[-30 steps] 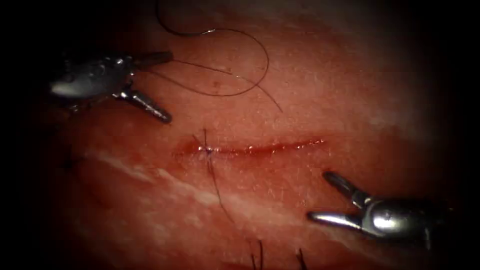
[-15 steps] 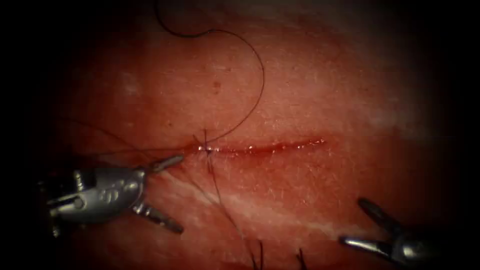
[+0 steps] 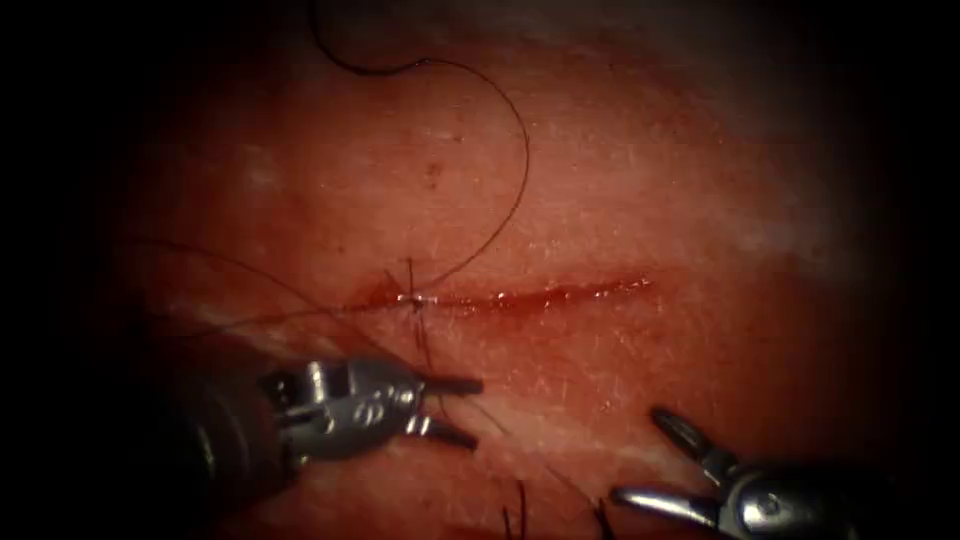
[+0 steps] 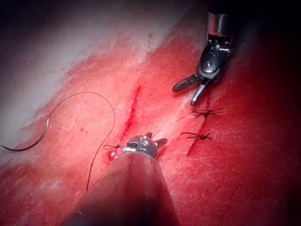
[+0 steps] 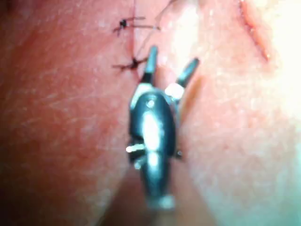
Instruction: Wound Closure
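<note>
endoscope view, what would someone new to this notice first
Probably the cut, a thin red horizontal line across the tissue, with a dark knotted stitch near its left end. Thread arcs up from that stitch. Below the cut sit both tools with jaws open and holding nothing: the left tool just under the stitch, the right tool lower right; the left wrist view shows the curved needle lying free on the tissue.

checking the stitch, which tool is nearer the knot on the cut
Left. The left tool sits just below the knot, jaws open, holding nothing. The right tool is open and empty too, far off to the lower right.
</note>
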### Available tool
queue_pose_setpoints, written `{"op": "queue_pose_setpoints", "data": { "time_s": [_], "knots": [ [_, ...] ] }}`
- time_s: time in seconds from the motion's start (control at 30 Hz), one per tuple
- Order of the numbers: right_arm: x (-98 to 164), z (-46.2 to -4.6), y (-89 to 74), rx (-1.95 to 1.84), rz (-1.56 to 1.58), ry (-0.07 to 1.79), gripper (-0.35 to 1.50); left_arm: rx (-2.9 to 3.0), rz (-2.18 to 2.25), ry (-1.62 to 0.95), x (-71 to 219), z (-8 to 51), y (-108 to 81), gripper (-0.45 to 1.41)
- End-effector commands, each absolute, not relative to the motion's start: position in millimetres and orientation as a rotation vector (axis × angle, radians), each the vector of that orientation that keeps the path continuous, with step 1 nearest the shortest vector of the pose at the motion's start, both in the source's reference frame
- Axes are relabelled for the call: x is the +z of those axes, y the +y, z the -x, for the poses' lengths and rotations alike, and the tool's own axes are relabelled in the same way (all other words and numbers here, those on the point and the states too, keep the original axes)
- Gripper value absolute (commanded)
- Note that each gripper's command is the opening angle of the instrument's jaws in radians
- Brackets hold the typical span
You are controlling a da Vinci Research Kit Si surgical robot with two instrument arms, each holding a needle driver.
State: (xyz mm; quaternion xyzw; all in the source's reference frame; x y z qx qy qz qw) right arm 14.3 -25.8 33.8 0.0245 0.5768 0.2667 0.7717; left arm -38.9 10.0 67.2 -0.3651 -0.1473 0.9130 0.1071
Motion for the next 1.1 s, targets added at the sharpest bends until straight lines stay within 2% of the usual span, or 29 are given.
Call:
{"op": "queue_pose_setpoints", "data": {
  "time_s": [0.03, 0.23, 0.47, 0.8, 1.0, 1.1],
  "knots": [
    [34.1, -14.5, -27.2, 0.581, -0.059, 1.247, 1.26, 2.705, 1.061, -0.448, 68.2, 39.6, 9.1, 0.02],
    [34.1, -14.8, -27.1, 0.581, -0.062, 1.246, 1.26, 2.772, 0.998, -0.507, 68.5, 39.9, 8.0, 0.02],
    [34.2, -14.7, -27.0, 0.581, -0.063, 1.246, 1.26, 2.774, 1.007, -0.534, 67.0, 39.2, 8.1, 0.1],
    [34.4, -14.8, -26.6, 0.579, -0.078, 1.244, 1.24, 2.784, 1.051, -0.701, 61.2, 32.5, 4.9, 0.14],
    [34.3, -14.9, -26.5, 0.578, -0.083, 1.243, 1.24, 2.62, 1.08, -1.051, 56.1, 26.9, 3.5, 0.39],
    [34.4, -15.2, -26.5, 0.574, -0.088, 1.24, 1.24, 2.55, 1.167, -1.013, 53.2, 25.6, 5.9, 0.49]
  ]
}}
